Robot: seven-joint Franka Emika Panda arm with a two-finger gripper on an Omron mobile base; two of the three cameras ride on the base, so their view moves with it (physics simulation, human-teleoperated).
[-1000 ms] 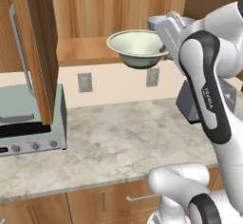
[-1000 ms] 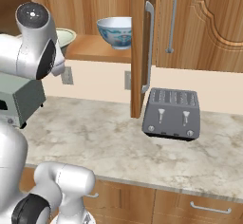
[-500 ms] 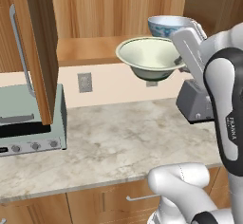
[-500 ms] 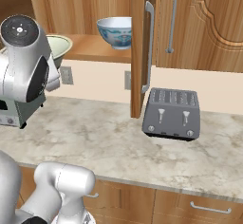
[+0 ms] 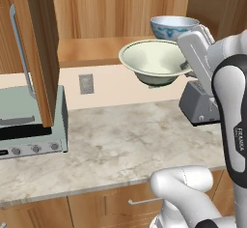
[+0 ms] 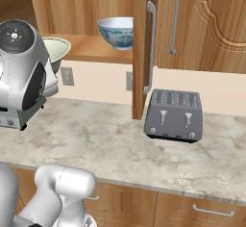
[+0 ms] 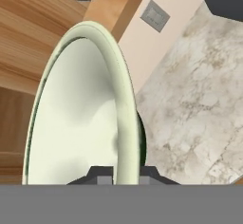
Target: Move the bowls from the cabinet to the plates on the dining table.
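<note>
Above the marble counter (image 5: pixel 120 140), the arm (image 5: pixel 236 125) apparently reads "FRANKA".

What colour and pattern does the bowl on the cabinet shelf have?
The bowl on the shelf is white with a blue-teal pattern, clearest in the right base view.

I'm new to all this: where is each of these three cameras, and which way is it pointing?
Left base view: behind the arm to its left, facing the open cabinet; the white arm rises at right, carrying the cream bowl.
Right base view: behind to its right, facing the counter and toaster; the arm stands at left.
Hand view: on the hand, looking along the gripper, shut on the cream bowl's rim.
All three share the patterned bowl on the shelf.
</note>
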